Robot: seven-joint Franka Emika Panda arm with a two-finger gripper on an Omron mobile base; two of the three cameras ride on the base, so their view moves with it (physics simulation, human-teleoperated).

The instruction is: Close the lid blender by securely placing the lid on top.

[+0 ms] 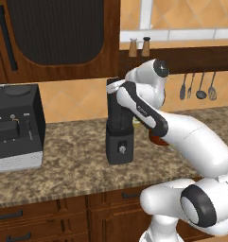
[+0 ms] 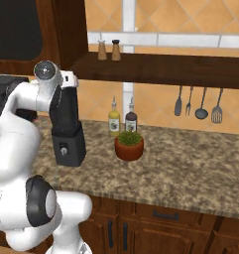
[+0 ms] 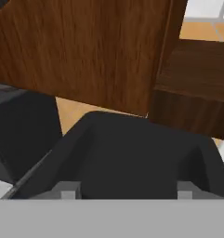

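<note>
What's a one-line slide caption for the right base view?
Franka arm reaching over the blender on the granite counter, potted plant and two bottles alongside.

The white arm rises from the base at the near side, bends at a dark elbow joint and reaches forward and up, with the wrist folded over at its far end. The gripper (image 3: 122, 193) points forward. Its two fingers (image 3: 67, 190) stand wide apart, only their grey tips showing.
</note>
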